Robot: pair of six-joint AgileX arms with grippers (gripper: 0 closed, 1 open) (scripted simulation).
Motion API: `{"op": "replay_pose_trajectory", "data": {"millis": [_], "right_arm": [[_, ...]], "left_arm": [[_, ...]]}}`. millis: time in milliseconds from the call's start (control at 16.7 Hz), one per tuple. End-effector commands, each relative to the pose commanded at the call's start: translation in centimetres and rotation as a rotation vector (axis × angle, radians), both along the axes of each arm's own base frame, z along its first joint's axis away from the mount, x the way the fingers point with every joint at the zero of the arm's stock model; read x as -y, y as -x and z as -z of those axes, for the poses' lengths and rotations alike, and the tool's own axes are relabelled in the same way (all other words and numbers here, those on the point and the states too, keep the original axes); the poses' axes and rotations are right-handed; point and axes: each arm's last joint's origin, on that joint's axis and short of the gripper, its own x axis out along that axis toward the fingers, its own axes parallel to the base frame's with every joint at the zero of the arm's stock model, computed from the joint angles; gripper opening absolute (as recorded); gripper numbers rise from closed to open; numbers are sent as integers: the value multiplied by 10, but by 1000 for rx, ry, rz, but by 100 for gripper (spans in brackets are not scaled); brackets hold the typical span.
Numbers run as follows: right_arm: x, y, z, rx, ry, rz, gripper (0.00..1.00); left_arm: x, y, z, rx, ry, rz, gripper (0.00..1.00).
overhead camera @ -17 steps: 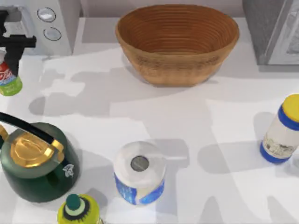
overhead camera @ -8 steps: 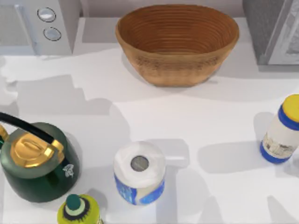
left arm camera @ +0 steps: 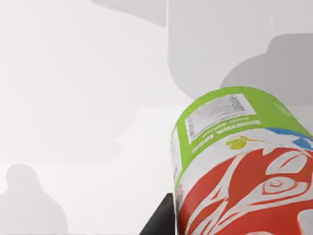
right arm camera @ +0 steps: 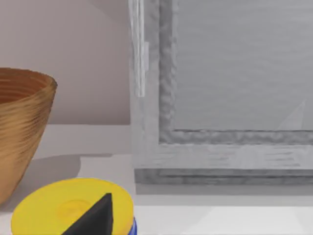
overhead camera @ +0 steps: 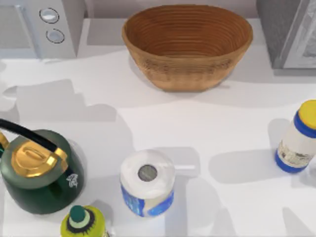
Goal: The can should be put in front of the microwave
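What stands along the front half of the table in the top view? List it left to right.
Green kettle → yellow bottle with the green cap → white-and-blue paper roll → yellow-capped jar.

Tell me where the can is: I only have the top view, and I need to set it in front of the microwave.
Observer: The left wrist view has the can right up at the left gripper, red part nearest the camera, green band farther off.
Operator: What is beyond it?
Observer: Bare white table crossed by grey shadows.
Operator: And the right arm?
Observer: The right gripper hangs just above the jar's yellow cap, facing the darker grey appliance.
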Motion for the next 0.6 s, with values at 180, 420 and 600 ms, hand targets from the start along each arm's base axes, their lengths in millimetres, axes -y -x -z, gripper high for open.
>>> {"op": "replay_pose_trajectory", "data": {"millis": [180, 420, 600], "right_arm": [[0, 0, 0, 0, 0, 0, 100], [0, 0, 0, 0, 0, 0, 100], [0, 0, 0, 0, 0, 0, 100]], "left_arm": [[0, 0, 0, 0, 0, 0, 8], [0, 0, 0, 0, 0, 0, 38], [0, 0, 0, 0, 0, 0, 60]]}}
